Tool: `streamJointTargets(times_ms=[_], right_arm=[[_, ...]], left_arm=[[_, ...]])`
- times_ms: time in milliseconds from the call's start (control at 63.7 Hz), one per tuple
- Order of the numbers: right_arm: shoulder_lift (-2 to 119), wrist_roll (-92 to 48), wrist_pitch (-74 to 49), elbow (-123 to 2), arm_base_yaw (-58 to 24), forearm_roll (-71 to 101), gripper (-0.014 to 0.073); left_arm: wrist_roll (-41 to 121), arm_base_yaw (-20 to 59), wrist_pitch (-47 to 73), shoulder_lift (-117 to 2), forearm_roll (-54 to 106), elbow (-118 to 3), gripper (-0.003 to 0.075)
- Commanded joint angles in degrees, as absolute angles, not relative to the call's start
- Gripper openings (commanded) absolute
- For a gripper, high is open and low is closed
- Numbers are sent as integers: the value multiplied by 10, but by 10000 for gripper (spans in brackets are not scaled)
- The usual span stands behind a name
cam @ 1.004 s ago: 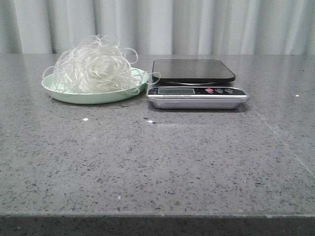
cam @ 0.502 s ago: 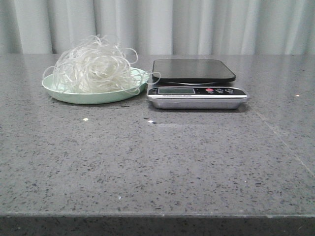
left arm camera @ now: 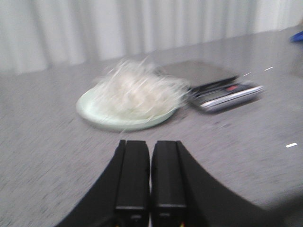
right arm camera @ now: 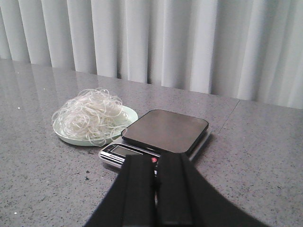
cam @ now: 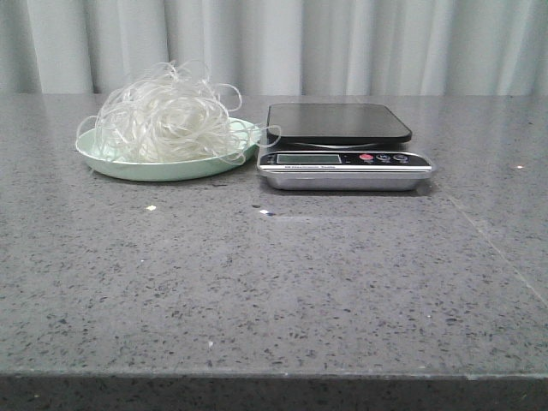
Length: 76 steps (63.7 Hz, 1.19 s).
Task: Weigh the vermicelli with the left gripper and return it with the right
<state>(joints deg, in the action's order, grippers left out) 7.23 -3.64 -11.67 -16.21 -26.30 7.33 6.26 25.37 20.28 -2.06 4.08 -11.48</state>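
The vermicelli (cam: 164,122) sits heaped on the pale green plate (cam: 103,163), just left of the scale (cam: 342,145), likely so the lift across is short; a few loops overhang the plate's rim toward the scale (they may snag). The scale's black platform (cam: 337,122) is bare. The left gripper (left arm camera: 150,177) and right gripper (right arm camera: 156,189) both have fingers pressed together, holding nothing; neither of the 2 shows in the front view. Open tabletop (cam: 274,291) lies in front of both things.

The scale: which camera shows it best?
The right wrist view: the scale shows its whole black platform from above, though the right claw hides part of its display. The front view shows it low and edge-on, display readable. The left wrist view is blurred.
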Motion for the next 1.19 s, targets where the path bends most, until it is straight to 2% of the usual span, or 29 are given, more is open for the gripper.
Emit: streamJointTargets(times_ms=[0,157,330,1177], right_arm=[[77,-40,-75,-177,-259,69,168],[77,-40,-75,-177,-259,69,168],[77,-40,-75,-177,-259,69,168],[77,-40,-75,-177,-259,69,168]], left_arm=[[62,186,126,-24,45,-95,127],[62,85,61,9,46,-38,127],[62,11,26,15,46,7,127],[62,-2,35,14,46,5,127]])
